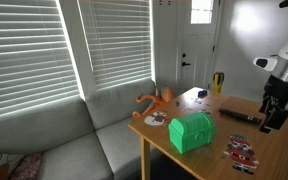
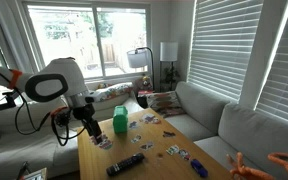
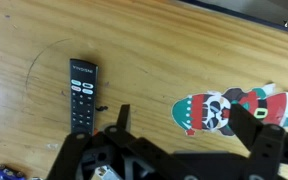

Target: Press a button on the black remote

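The black remote [image 3: 82, 93] is a slim flat bar lying on the wooden table, buttons up. In the wrist view it is to the left of my fingers. It also shows in both exterior views [image 1: 239, 115] [image 2: 125, 164]. My gripper [image 3: 184, 128] is open and empty, hovering above the table beside the remote without touching it. A flat red-and-white patterned item [image 3: 224, 110] lies under and between the fingers. The gripper also shows in both exterior views [image 1: 271, 122] [image 2: 94, 138].
A green chest-shaped box [image 1: 191, 131] [image 2: 120, 120] stands on the wooden table [image 1: 214, 160]. An orange toy [image 1: 156, 100] lies at the table's far corner. Small cards are scattered over the table [image 2: 174, 150]. A grey sofa [image 1: 44, 140] borders the table.
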`<state>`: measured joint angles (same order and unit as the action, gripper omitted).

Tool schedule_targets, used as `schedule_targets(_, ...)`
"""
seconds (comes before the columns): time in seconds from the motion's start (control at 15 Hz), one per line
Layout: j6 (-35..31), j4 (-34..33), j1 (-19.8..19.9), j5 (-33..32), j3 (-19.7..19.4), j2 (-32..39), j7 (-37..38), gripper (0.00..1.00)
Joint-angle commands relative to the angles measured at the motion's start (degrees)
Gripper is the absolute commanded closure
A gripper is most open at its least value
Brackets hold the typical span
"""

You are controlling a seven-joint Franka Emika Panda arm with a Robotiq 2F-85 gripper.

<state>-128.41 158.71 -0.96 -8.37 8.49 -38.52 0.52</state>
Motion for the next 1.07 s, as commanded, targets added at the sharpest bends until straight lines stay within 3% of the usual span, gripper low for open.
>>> schedule_targets(0.0,0.3,-0.1,-0.8,-0.6,-0.8,0.1,0.5,0.0)
schedule_targets(0.33,-0.2,-0.6,-0.8,0.8,-1.3,0.4,1.8,0.0)
schedule_targets(1.0,1.1,-7.9,8.1,4.4,-4.2,5.5,19.8,0.0)
